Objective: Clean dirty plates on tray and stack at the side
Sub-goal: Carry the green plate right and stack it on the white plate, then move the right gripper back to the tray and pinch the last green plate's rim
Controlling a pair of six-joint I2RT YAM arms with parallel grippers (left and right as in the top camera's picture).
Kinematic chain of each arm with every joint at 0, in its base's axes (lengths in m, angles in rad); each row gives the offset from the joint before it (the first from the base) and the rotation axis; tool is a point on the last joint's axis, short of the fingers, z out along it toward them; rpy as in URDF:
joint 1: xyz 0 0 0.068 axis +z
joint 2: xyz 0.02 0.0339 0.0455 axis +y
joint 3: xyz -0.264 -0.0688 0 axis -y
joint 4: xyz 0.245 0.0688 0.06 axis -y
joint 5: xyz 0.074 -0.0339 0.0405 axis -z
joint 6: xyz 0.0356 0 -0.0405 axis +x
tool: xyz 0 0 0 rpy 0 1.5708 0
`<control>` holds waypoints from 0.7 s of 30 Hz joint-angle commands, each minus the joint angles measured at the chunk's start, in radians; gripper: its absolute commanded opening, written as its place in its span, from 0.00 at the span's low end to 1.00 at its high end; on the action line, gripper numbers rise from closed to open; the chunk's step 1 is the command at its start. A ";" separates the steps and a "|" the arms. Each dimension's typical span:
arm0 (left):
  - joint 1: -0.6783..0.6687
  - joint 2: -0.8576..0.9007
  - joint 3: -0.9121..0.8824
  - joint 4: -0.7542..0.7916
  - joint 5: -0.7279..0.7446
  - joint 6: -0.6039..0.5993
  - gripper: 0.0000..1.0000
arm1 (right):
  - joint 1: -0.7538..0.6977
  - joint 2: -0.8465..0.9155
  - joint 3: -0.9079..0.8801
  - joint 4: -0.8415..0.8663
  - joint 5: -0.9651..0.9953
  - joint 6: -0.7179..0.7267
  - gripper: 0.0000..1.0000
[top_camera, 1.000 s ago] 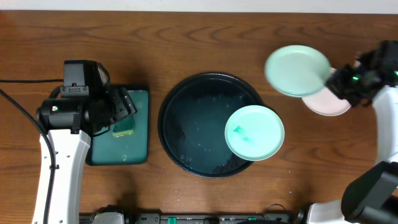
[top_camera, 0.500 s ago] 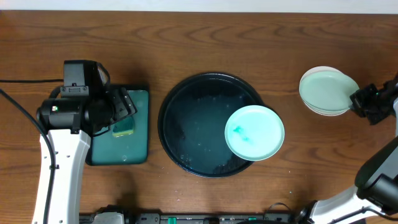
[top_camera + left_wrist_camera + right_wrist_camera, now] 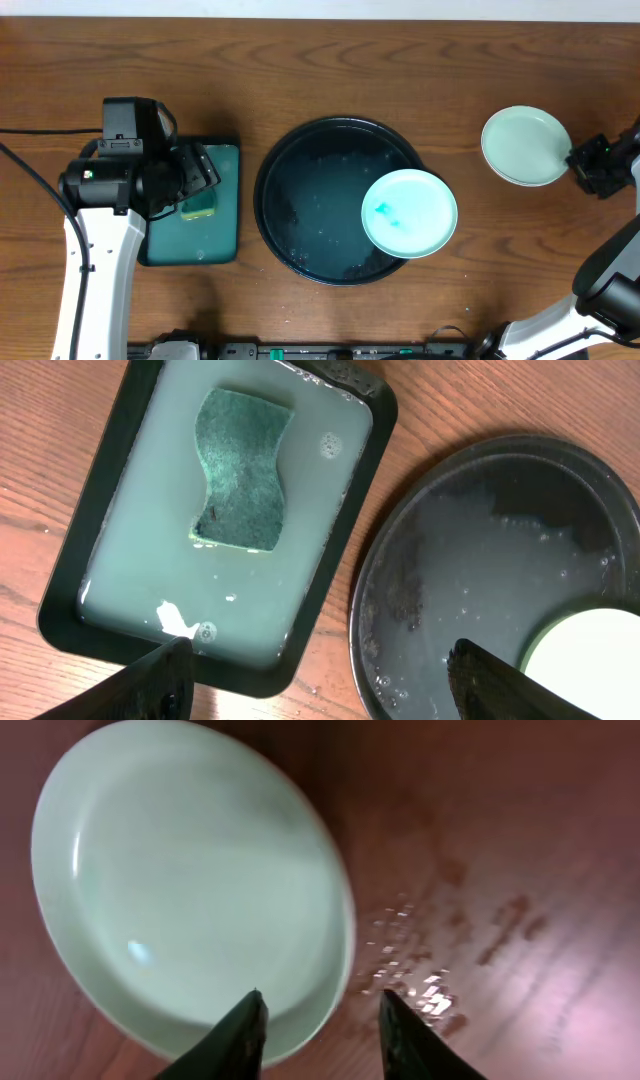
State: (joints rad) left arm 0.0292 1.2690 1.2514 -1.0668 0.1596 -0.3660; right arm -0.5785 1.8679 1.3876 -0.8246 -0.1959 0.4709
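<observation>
A clean mint plate (image 3: pixel 527 145) (image 3: pixel 190 870) lies at the table's right side, on another plate that it almost wholly hides. My right gripper (image 3: pixel 578 162) (image 3: pixel 320 1020) stands open at its right edge, one finger over the plate, the other over wet wood. A second mint plate (image 3: pixel 409 213) (image 3: pixel 590 665) with a teal smear rests on the right rim of the black round tray (image 3: pixel 300 200) (image 3: pixel 480 560). My left gripper (image 3: pixel 200 170) (image 3: pixel 320 680) hangs wide open and holds nothing, above the rectangular tray.
A rectangular black-rimmed tray (image 3: pixel 225 240) (image 3: pixel 130 560) of cloudy soapy water holds a green sponge (image 3: pixel 198 205) (image 3: pixel 240 470) at the left. The round tray holds soapy water. Water drops (image 3: pixel 410 970) lie on the wood beside the right plate.
My right gripper carried the clean mint plate down onto the white plate at the right, then its jaws opened and let go. The left arm has not moved.
</observation>
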 commanded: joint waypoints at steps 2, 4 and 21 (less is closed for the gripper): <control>-0.002 0.007 0.000 -0.002 0.013 0.006 0.81 | 0.002 0.000 0.037 0.000 -0.172 -0.083 0.33; -0.002 0.007 0.000 -0.002 0.013 0.006 0.81 | 0.017 -0.007 0.060 -0.013 -0.234 -0.140 0.24; -0.002 0.007 0.000 -0.002 0.013 0.013 0.81 | 0.506 -0.116 0.088 -0.441 0.050 -0.126 0.46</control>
State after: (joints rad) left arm 0.0292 1.2690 1.2514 -1.0668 0.1600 -0.3660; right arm -0.1410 1.7649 1.4731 -1.2263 -0.3206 0.2161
